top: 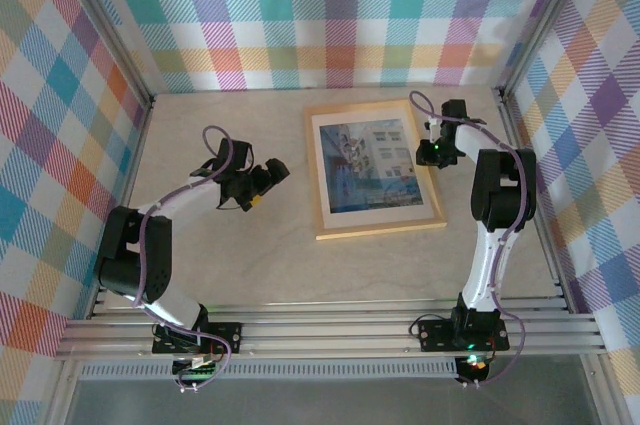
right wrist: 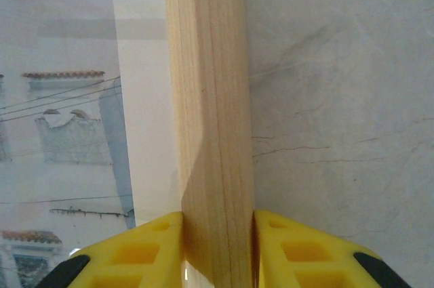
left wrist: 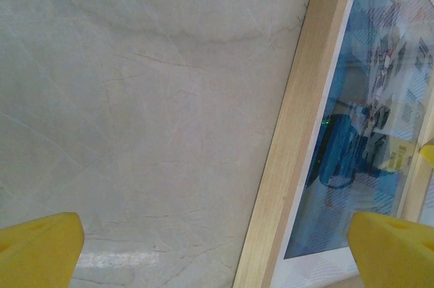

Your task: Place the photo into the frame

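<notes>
The frame (top: pixel 380 223), thin light wood with a clear pane, lies flat at the table's middle right. The photo (top: pixel 368 165) of blue-toned buildings shows behind its pane inside a white border. My right gripper (top: pixel 432 150) is at the frame's right rail, near the middle of its length. In the right wrist view its yellow fingers (right wrist: pixel 146 251) press both sides of the wooden rail (right wrist: pixel 207 98), with the photo (right wrist: pixel 61 112) to the left. My left gripper (top: pixel 280 173) hovers open just left of the frame. Its own view has the frame's left rail (left wrist: pixel 298 112) and the photo (left wrist: pixel 366 118) between its wide-apart fingers (left wrist: pixel 41 247).
The marble-look tabletop (top: pixel 230 255) is bare to the left and in front of the frame. Checked cloth walls close off the back and both sides. An aluminium rail (top: pixel 330 330) carrying both arm bases runs along the near edge.
</notes>
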Action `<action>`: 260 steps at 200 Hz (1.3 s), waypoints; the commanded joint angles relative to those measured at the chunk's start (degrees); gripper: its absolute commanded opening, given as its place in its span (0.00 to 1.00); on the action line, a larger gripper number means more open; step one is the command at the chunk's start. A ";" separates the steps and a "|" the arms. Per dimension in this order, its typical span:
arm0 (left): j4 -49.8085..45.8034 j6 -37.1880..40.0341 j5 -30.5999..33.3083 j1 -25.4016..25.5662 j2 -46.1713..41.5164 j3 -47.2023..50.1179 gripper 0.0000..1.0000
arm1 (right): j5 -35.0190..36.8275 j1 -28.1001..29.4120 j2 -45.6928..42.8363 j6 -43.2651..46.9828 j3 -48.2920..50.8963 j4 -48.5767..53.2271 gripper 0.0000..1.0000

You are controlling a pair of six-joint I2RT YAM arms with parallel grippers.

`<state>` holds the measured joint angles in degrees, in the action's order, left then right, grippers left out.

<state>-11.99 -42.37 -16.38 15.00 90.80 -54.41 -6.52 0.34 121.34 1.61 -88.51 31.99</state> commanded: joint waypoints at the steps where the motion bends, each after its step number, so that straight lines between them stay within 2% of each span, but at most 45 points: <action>1: 0.10 -0.06 -0.15 -1.50 1.00 -2.08 1.00 | -5.16 1.24 -2.72 -4.59 1.87 1.25 0.29; 86: 0.35 -0.20 -0.32 -4.48 -0.58 -0.84 1.00 | -1.82 8.63 -3.29 -8.68 2.10 3.18 0.30; 154: 0.29 0.26 -0.31 -5.68 -2.28 0.88 1.00 | -0.78 11.26 -1.49 -9.53 -1.15 4.66 0.31; 169: 0.00 0.82 -0.28 -6.17 -2.38 0.96 1.00 | -0.38 11.26 -2.01 -10.08 -1.22 4.73 0.38; 184: -0.97 1.86 0.51 -7.03 -2.85 0.58 1.00 | 1.34 11.18 -3.61 -10.22 -0.75 4.50 0.57; 195: -1.89 3.16 1.80 -7.81 -3.49 0.24 1.00 | 3.23 11.05 -6.07 -10.30 0.75 3.16 0.66; 203: -2.73 4.27 3.18 -8.59 -4.00 -0.20 1.00 | 4.14 10.76 -8.14 -10.39 1.99 1.98 0.81; 207: -3.18 4.84 3.88 -8.90 -4.31 -0.41 1.00 | 4.46 10.53 -9.15 -10.44 2.57 1.43 0.96; 209: -3.36 5.21 4.47 -9.13 -4.49 -0.54 1.00 | 4.65 10.33 -9.66 -10.47 2.95 1.22 1.00; 235: -6.62 11.11 13.13 -11.10 -6.12 -2.03 1.00 | 8.00 8.43 -15.46 -9.96 7.77 -1.46 0.99; 260: -5.53 17.88 24.77 -11.46 -7.64 -1.16 1.00 | 13.20 6.47 -22.31 -9.69 18.82 -9.47 0.99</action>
<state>-16.40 -33.26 -4.60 4.21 85.76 -54.96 0.78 8.82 104.71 -8.36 -77.76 29.47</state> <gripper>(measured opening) 0.997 0.990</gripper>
